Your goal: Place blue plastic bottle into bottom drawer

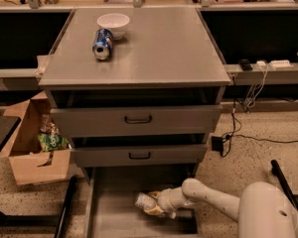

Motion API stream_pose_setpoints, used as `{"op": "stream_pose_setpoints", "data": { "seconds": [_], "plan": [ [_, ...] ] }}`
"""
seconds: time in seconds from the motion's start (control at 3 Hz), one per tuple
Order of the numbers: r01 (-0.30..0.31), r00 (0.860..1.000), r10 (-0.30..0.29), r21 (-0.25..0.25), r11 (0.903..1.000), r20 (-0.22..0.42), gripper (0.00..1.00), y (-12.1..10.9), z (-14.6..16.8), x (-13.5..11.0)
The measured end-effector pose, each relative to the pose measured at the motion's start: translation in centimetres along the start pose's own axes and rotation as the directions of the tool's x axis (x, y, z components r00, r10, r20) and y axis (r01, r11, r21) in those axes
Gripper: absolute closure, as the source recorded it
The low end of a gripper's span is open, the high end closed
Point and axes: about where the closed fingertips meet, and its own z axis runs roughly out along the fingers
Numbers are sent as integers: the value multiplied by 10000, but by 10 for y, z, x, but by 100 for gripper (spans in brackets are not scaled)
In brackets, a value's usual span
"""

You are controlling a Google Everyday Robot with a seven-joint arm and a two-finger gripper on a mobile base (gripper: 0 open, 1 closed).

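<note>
The grey cabinet top [159, 58] carries a white bowl [113, 23] in its rear-left part. A blue soda can [103, 43] lies on its side just in front of the bowl. Far below the bowl, the gripper [158, 206] sits low in the open bottom drawer [116, 217], against the blue plastic bottle [144, 201].

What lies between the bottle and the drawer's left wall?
Only bare floor of the bottom drawer, in camera view; the gripper meets the blue plastic bottle from the right.
</note>
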Motion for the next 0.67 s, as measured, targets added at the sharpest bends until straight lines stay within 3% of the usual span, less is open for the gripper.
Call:
{"op": "stream_pose_setpoints", "data": {
  "seconds": [0.33,0.67],
  "plan": [
    [-54,10000,54,77,10000,-21,84,-5,0,4],
    [-54,10000,54,77,10000,-21,61,-5,0,4]
  ]
}}
